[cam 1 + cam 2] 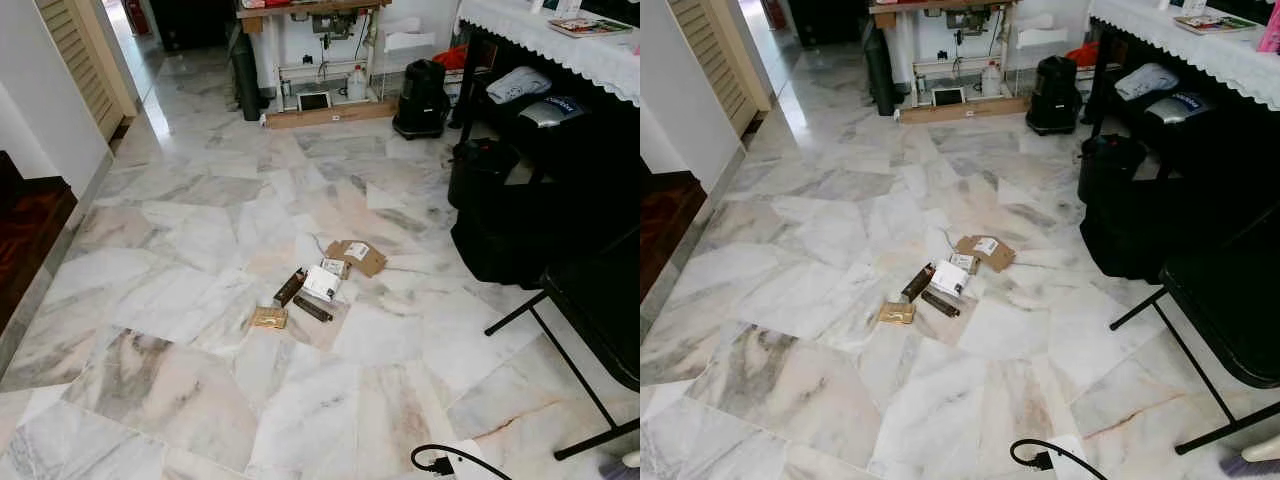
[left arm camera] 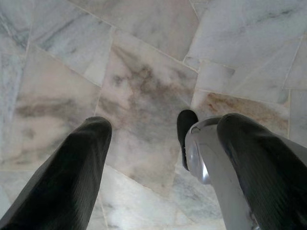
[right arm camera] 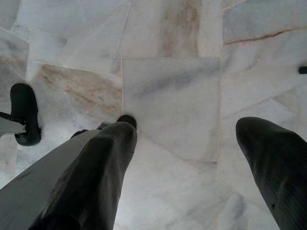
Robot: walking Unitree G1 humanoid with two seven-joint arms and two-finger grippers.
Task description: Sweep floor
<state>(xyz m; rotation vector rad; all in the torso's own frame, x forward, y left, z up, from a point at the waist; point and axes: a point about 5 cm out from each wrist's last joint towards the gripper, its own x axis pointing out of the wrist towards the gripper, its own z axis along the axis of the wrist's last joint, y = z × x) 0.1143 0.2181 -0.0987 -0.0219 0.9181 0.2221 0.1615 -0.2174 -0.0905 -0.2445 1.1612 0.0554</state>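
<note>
A small heap of litter lies on the marble floor (image 1: pixel 180 380) in the middle of the room: a brown cardboard piece (image 1: pixel 357 256), a white box (image 1: pixel 322 282), two dark bars (image 1: pixel 290 287), and a gold packet (image 1: pixel 269 317). Purple bristles (image 1: pixel 1245 464) poke in at the bottom right corner. My left gripper (image 2: pixel 163 129) hangs open over bare marble, next to a silver part with a black foot (image 2: pixel 186 129). Over the tiles, my right gripper (image 3: pixel 187 129) is also open, with nothing between its fingers.
A black folding chair (image 1: pixel 600 300) and black bags (image 1: pixel 500 220) stand at the right, under a table with a white lace cloth (image 1: pixel 560 40). A sewing table (image 1: pixel 320 60) and a black canister (image 1: pixel 420 95) stand at the back. A plug and cable (image 1: pixel 440 462) lie near me. A wooden step (image 1: pixel 30 230) is at the left.
</note>
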